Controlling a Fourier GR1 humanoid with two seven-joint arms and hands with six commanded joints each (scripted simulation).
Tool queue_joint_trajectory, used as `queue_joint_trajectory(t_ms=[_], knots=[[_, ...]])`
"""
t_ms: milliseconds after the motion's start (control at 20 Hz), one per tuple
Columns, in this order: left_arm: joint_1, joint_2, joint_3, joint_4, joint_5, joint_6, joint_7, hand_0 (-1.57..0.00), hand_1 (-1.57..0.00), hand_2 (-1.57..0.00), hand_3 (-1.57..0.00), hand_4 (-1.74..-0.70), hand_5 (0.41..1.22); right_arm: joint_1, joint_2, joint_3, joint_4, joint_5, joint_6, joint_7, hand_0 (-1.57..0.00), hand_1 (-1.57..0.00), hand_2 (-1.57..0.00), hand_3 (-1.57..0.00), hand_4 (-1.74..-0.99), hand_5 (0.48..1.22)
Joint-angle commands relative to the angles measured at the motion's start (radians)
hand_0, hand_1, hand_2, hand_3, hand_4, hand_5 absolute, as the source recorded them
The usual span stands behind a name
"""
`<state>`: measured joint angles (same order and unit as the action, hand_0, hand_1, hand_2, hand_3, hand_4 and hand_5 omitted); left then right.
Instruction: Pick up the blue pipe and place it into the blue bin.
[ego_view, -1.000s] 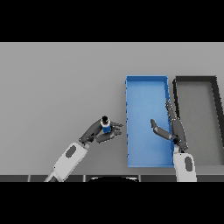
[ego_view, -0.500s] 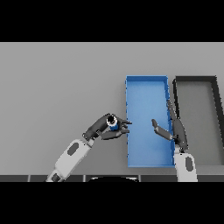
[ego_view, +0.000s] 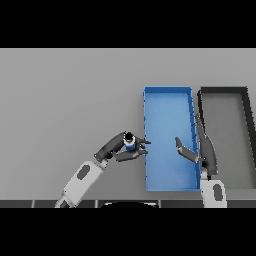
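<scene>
My left hand (ego_view: 118, 148) is shut on the blue pipe (ego_view: 129, 143) and holds it upright, its dark ring-shaped end facing up, just left of the blue bin (ego_view: 168, 95). The fingertips reach to the bin's left side. My right hand (ego_view: 204, 149) is open with straight fingers, over the right side of the blue bin, thumb pointing left into it.
A black bin (ego_view: 223, 91) stands right beside the blue bin, to its right. The grey table (ego_view: 65, 100) stretches wide to the left and back.
My left hand has carried the blue pipe to the right, up to the blue bin's left side. My right hand has stayed in place.
</scene>
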<state>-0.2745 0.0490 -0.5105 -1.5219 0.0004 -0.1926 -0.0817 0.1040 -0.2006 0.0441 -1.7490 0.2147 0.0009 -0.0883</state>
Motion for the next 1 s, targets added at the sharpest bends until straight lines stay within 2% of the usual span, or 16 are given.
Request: queue_joint_trajectory(t_ms=[0, 50, 100, 150, 300, 500, 700, 800, 850, 950], knots=[[-0.004, 0.001, 0.006, -0.004, -0.003, -0.001, 0.009, -1.57, -1.57, -1.57, -1.57, -1.47, 1.22, 0.002, 0.0, 0.003, -0.013, 0.005, -0.003, 0.013, 0.0, 0.0, 0.0, 0.0, -1.184, 0.642], [-0.009, -0.005, 0.012, -0.004, 0.001, -0.01, 0.011, -1.57, -1.57, -1.57, -1.57, -1.47, 1.22, 0.002, -0.005, -0.001, -0.027, -0.008, 0.005, -0.001, 0.0, 0.0, -0.02, 0.0, -1.187, 0.642], [-0.017, -0.02, 0.012, 0.003, -0.003, -0.012, 0.02, -1.57, -1.57, -1.57, -1.57, -1.47, 1.221, 0.004, -0.005, -0.01, -0.045, -0.079, 0.051, -0.036, 0.0, 0.0, -0.04, 0.0, -1.195, 0.648], [-0.014, -0.029, 0.011, 0.002, -0.012, -0.01, 0.022, -1.57, -1.57, -1.57, -1.57, -1.47, 1.221, -0.001, -0.013, -0.02, -0.061, -0.166, 0.112, -0.031, 0.0, -0.01, -0.07, 0.0, -1.198, 0.641], [0.0, -0.034, 0.021, -0.003, -0.016, -0.026, 0.016, -1.57, -1.57, -1.57, -1.57, -1.47, 1.221, -0.061, -0.082, -0.013, -0.136, -0.368, 0.268, 0.097, 0.0, -0.03, -0.12, 0.0, -1.215, 0.607], [0.005, -0.04, 0.036, -0.016, -0.028, -0.043, 0.021, -1.57, -1.57, -1.57, -1.57, -1.47, 1.221, -0.187, -0.171, 0.029, -0.218, -0.546, 0.378, 0.265, 0.0, -0.01, -0.11, 0.0, -1.247, 0.568], [0.0, -0.054, 0.047, -0.004, -0.051, -0.058, 0.026, -1.57, -1.57, -1.57, -1.57, -1.47, 1.221, -0.318, -0.211, 0.096, -0.254, -0.556, 0.413, 0.357, 0.0, 0.0, -0.08, 0.0, -1.281, 0.558], [-0.007, -0.058, 0.058, -0.003, -0.063, -0.061, 0.034, -1.57, -1.57, -1.57, -1.57, -1.47, 1.221, -0.377, -0.193, 0.15, -0.259, -0.546, 0.421, 0.398, 0.0, 0.0, -0.05, 0.0, -1.296, 0.556], [-0.001, -0.061, 0.059, 0.001, -0.067, -0.069, 0.019, -1.57, -1.57, -1.57, -1.57, -1.47, 1.221, -0.405, -0.193, 0.157, -0.247, -0.535, 0.431, 0.393, 0.0, 0.0, -0.04, 0.0, -1.298, 0.559], [-0.006, -0.064, 0.074, 0.004, -0.065, -0.082, 0.019, -1.57, -1.57, -1.57, -1.57, -1.47, 1.221, -0.438, -0.178, 0.192, -0.241, -0.562, 0.45, 0.43, 0.0, 0.0, -0.04, 0.0, -1.3, 0.56]])
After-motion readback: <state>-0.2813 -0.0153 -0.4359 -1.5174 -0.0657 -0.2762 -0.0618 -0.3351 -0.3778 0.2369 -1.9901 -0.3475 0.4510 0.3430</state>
